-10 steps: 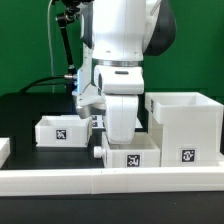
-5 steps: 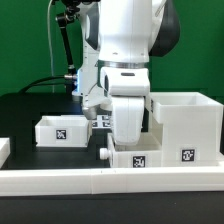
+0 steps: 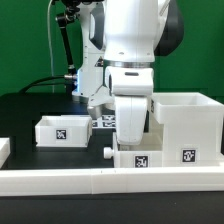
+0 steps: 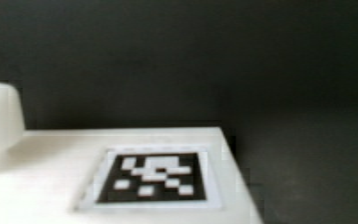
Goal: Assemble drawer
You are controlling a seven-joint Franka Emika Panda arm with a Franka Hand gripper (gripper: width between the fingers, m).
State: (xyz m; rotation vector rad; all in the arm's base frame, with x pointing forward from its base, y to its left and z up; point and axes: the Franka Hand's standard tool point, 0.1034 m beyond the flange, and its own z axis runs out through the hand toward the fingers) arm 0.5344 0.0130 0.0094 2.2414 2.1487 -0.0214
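A tray (image 3: 140, 160) is seen at lower centre, beside the casing (image 3: 186, 120); the gripper (image 3: 132, 146) is set over it (open or closed cannot be told). Pushed crooked, it could be jammed against the casing.

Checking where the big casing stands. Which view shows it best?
The exterior view: the casing stands nearly whole on that view's right, open top and tagged front visible. The wrist view shows only a blurred white surface with a tag; whether that is the casing, I cannot tell.
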